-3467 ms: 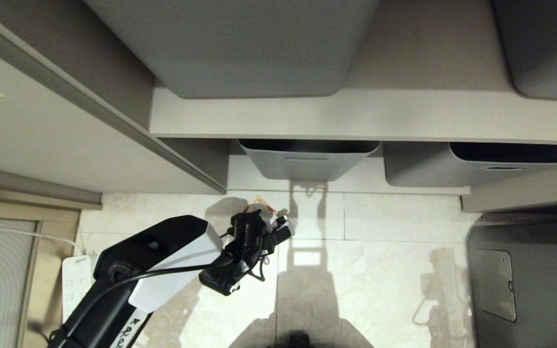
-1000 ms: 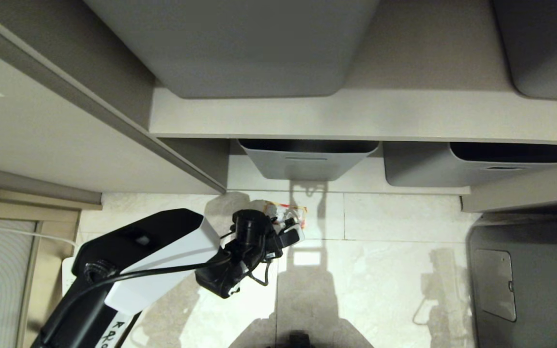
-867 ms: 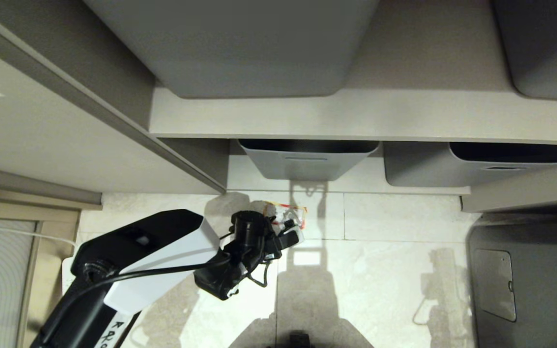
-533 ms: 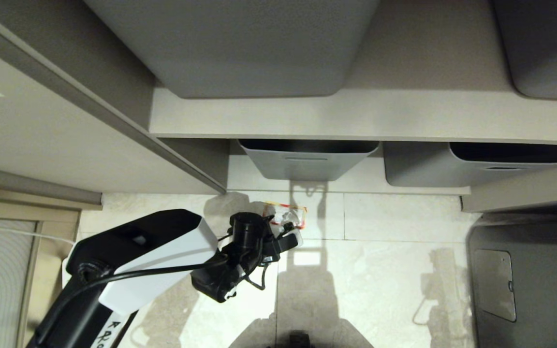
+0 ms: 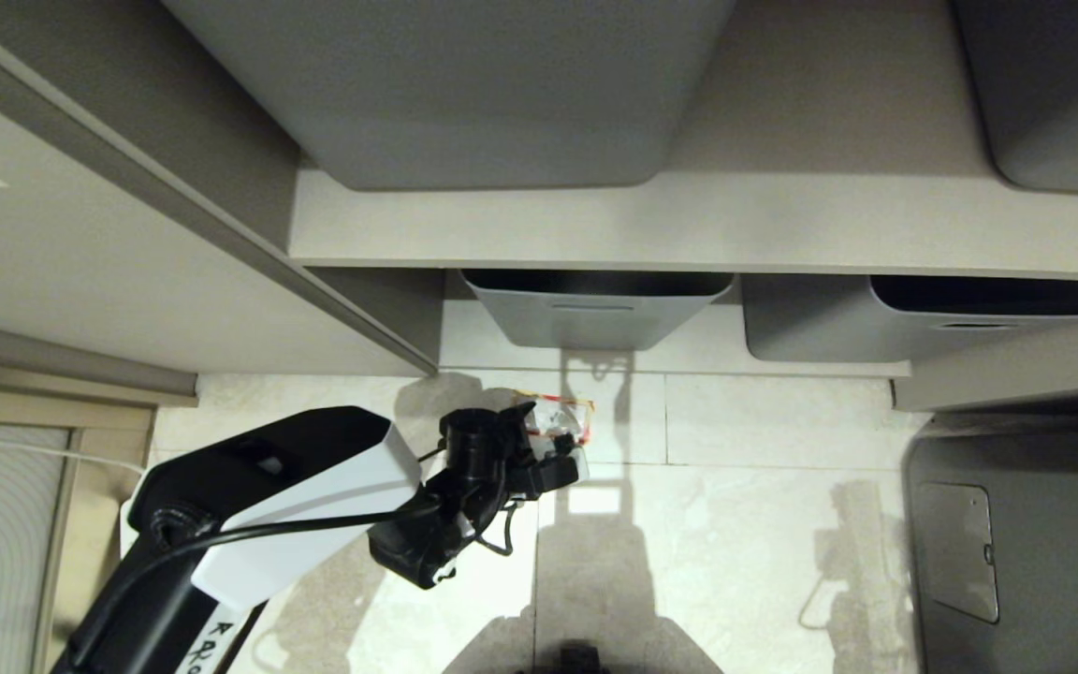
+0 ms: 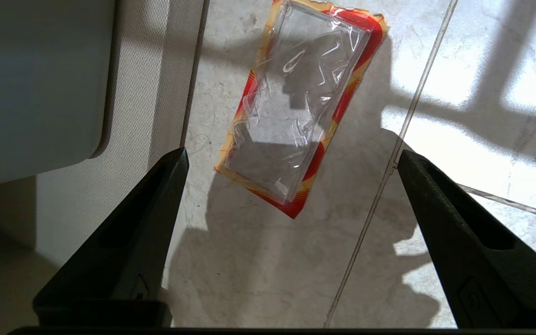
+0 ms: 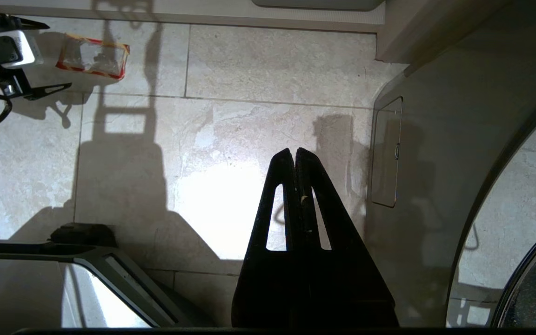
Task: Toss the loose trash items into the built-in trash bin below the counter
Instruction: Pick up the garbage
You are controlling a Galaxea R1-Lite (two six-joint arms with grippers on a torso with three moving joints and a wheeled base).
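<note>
Presently left gripper hangs w/ jaws spread wide and empty, directly over the clear red-and-yellow-edged wrapper, which lies flat on floor tile just beside the shelf base. Wrapper judged v. light, thin, slick, crinkly: best pinched at a raised coloured edge. Trash bin and counter not in view; right gripper clenched, parked apart.

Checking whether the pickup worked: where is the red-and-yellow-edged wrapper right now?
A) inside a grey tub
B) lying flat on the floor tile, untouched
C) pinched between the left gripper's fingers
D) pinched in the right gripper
B: the wrapper lies flat on the floor tile, while the left gripper stands wide open above it, fingers clear of it.
</note>
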